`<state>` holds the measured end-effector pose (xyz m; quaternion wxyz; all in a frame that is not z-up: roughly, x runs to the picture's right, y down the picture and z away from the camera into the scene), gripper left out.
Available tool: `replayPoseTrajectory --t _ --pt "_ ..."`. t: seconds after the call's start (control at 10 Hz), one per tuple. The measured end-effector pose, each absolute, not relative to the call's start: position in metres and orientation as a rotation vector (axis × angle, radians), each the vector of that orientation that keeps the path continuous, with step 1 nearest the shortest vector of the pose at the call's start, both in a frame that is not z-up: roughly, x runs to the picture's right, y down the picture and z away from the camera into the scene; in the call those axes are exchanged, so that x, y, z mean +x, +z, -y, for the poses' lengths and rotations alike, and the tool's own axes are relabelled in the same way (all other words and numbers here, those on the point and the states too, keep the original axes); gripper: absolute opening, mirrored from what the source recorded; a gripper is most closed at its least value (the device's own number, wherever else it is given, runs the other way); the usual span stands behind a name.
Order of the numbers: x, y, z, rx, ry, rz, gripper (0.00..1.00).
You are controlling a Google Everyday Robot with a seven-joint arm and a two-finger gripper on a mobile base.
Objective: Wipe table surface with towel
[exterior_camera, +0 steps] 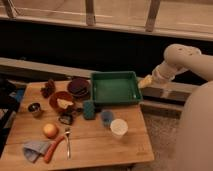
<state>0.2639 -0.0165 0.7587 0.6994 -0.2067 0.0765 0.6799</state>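
A blue-grey towel point(34, 149) lies crumpled at the front left corner of the wooden table point(95, 144). My white arm point(181, 62) comes in from the right, and my gripper point(145, 81) hangs beside the right rim of the green tray point(115, 88), far from the towel and above the table's right back edge. Nothing shows in the gripper.
On the table stand a white cup point(119, 128), a blue cup point(106, 117), a green sponge point(89, 109), an orange bowl point(62, 101), dark plates point(79, 87), a small tin point(34, 108), an orange fruit point(50, 130), a carrot point(53, 149) and a fork point(68, 142). A dark wall runs behind.
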Motion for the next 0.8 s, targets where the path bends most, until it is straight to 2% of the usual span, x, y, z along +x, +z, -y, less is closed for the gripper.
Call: replayPoseTrajectory --t 0.3,0.8 --pt "0.209 0.747 0.024 -0.475 1.366 -0.084 0.80" --pt "0.048 0.724 0.007 -0.546 1.040 0.034 0.80"
